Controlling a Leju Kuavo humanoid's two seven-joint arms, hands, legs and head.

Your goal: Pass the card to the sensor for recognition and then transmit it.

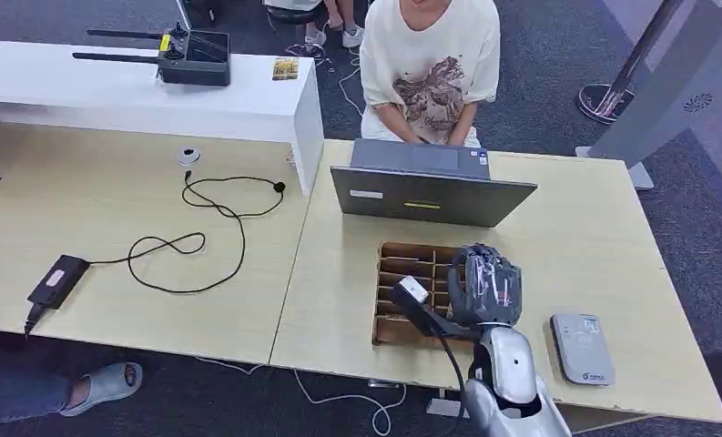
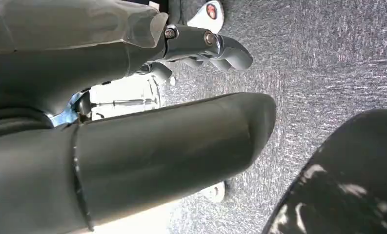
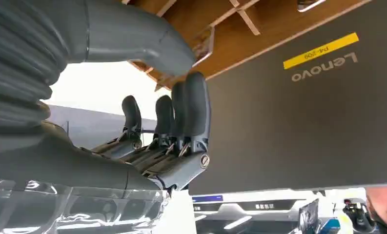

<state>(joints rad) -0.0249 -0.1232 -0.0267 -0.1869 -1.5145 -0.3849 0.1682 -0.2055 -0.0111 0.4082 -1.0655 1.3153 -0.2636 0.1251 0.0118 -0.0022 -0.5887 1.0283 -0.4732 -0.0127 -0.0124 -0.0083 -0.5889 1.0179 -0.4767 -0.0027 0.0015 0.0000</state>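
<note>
The right hand [image 1: 486,284] hangs over the wooden divider box [image 1: 410,269], palm turned toward the laptop [image 1: 427,185]. In the right wrist view its dark fingers [image 3: 190,109] stand apart from the thumb [image 3: 132,36] with open space between them, and nothing is held there. Beyond the fingertips in that view is the grey laptop lid [image 3: 298,112] with its yellow sticker, and past the thumb the box's wooden slots [image 3: 215,29]. A pale edge in one slot near the thumb tip could be a card, but this cannot be told for sure. The sensor [image 1: 582,348], a small grey reader, lies flat on the table [image 1: 603,237], well apart from the fingers on the side away from the box, near the table's front edge. The left hand [image 2: 132,146] hangs over grey carpet; its thick thumb and some lighter fingers [image 2: 220,48] are straight and hold nothing. A person [image 1: 430,68] in a pale printed shirt sits behind the laptop. On the neighbouring table, far from either hand, lie a black cable [image 1: 193,228] and a power brick [image 1: 56,280].
</note>
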